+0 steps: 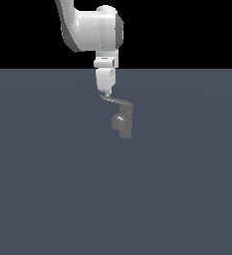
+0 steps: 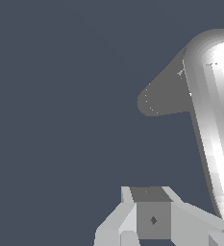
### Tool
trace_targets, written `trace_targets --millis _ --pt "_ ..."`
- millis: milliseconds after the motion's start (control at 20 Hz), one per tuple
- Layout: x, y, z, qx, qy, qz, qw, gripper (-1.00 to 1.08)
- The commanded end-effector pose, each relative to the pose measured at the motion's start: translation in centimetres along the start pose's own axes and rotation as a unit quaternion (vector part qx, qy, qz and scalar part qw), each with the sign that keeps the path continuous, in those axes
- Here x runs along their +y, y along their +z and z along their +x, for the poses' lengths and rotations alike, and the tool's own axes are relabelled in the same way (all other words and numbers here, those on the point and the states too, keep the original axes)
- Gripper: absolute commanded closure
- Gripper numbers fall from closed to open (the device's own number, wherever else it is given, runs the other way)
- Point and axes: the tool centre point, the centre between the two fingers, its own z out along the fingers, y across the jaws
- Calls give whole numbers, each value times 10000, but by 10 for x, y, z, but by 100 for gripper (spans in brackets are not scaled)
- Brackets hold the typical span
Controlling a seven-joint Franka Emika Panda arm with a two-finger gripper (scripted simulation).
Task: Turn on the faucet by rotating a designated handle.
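**Claw tip meets the end of the faucet lever**

The faucet (image 1: 125,122) stands alone near the middle of the flat grey floor (image 1: 48,189), a little toward the exterior view's right. It is a short upright grey cylinder with a rounded stub (image 1: 117,121) sticking out on the exterior view's left side. From its top the handle (image 1: 115,101), a thin curved grey lever, reaches out toward the exterior view's left and slightly farther back, narrowing to a point.

Right at that pointed end sits the gripper (image 1: 106,92), pointing straight down from above. Its tip appears to touch the lever's end, or to sit just beside it; the exterior view is too small to settle which. The fingers look drawn close together there, but whether they are fully closed, or have any hold on the lever, cannot be told.

In the wrist view a bright, rounded grey metal bar (image 2: 214,125) of the faucet runs close past the camera, with a darker flat tab (image 2: 164,96) branching off it. A pale finger (image 2: 152,216) of the gripper shows at the frame's edge.

Above the gripper rises the white robot arm (image 1: 90,27), against a black background.
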Motion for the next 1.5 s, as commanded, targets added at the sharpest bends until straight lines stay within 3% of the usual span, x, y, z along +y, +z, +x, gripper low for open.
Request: trace_targets --millis 0,1450 --pt "-1 0 0 4 14 8 10000 108" --pt "62 0 -11 3 11 6 10000 108"
